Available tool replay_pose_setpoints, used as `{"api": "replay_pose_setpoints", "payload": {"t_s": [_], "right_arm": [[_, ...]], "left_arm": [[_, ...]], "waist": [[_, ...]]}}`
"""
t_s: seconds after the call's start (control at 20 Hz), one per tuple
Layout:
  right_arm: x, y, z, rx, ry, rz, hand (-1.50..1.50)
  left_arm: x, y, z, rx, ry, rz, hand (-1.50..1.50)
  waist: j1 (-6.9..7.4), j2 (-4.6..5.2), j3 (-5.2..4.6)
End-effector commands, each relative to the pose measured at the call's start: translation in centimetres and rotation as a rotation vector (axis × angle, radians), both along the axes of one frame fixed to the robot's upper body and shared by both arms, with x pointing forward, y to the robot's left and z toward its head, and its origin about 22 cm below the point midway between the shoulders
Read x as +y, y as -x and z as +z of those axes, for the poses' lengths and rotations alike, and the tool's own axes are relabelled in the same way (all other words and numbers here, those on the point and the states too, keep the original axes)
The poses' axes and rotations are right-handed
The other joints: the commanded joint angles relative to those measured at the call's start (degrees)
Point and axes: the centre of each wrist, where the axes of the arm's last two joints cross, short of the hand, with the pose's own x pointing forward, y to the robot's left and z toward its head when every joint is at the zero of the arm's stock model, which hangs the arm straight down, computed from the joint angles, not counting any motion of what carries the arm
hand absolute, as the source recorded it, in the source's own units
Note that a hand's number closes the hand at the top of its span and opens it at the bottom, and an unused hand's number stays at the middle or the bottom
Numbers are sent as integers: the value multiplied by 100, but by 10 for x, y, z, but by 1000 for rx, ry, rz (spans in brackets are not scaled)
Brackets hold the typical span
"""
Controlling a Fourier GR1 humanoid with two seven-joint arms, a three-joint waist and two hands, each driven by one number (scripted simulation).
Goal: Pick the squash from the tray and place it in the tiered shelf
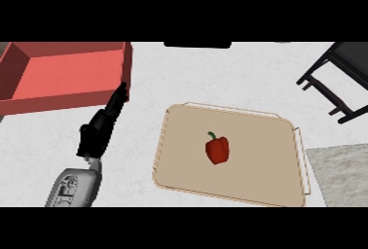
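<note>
One hand was in view, and it belonged to the robot's left arm: the left hand (101, 127) lay over bare counter with its fingers straight, pointing toward about one o'clock, their tips reaching the near right corner of the red bin (64, 73) and holding nothing. The right hand did not show at all.

From that hand, at about four o'clock and well apart, sat the beige tray (179, 165). Near its middle lay the only item on it, a red vegetable (217, 150) with a green stem, looking more like a pepper than a squash. Its long axis ran roughly twelve to six, stem at the twelve end.

Further right, at about two o'clock from the tray, the dark frame of the tiered shelf (332, 80) stood at the upper right edge, clear of the tray.

Judging from this, the vegetable lay to the right of the visible hand, between it and the shelf; any carry would run rightward and up.
</note>
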Motion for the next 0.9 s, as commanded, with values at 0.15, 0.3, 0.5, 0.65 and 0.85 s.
{"api": "replay_pose_setpoints", "payload": {"t_s": [0.15, 0.3, 0.5, 0.65, 0.85], "right_arm": [[-11, 3, -19, -4, -1, 5, 150], [-19, 10, -12, 58, 107, -318, -150], [-23, 12, -24, 87, 85, -337, -150], [-23, 12, -24, 100, 18, -307, -150], [-36, 23, -6, 97, -95, -224, -150]], "left_arm": [[2, 11, -10, 14, 5, -7, 0], [-4, 4, 10, -1, 6, -17, 0], [-6, 4, 5, -17, 1, -29, 0], [-11, 12, 0, -17, 4, -17, 0], [-6, 9, -12, 1, 2, 6, 0]], "waist": [[77, 39, 12], [132, 53, 10], [107, 58, 14], [117, 50, 16], [10, 36, 12]]}}
